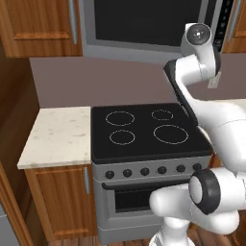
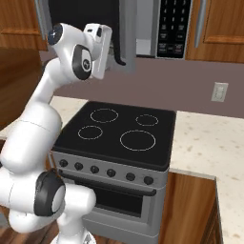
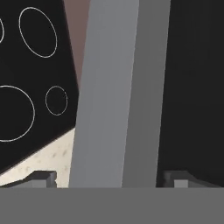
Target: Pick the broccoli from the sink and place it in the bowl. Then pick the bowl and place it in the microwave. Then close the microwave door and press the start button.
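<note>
Claw (image 3: 109,177) spread wide, straddling grey edge of microwave door (image 3: 118,87), above stove (image 3: 26,87)

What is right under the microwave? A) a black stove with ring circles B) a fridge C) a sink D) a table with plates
A: the black stove with white ring burners sits directly below the microwave, between the wooden cabinets.

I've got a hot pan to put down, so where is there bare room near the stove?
Bare patches: the counter left of the stove, the counter on its right, and the four burners. Crowded: above the stove, where the gripper straddles the microwave door edge.
</note>
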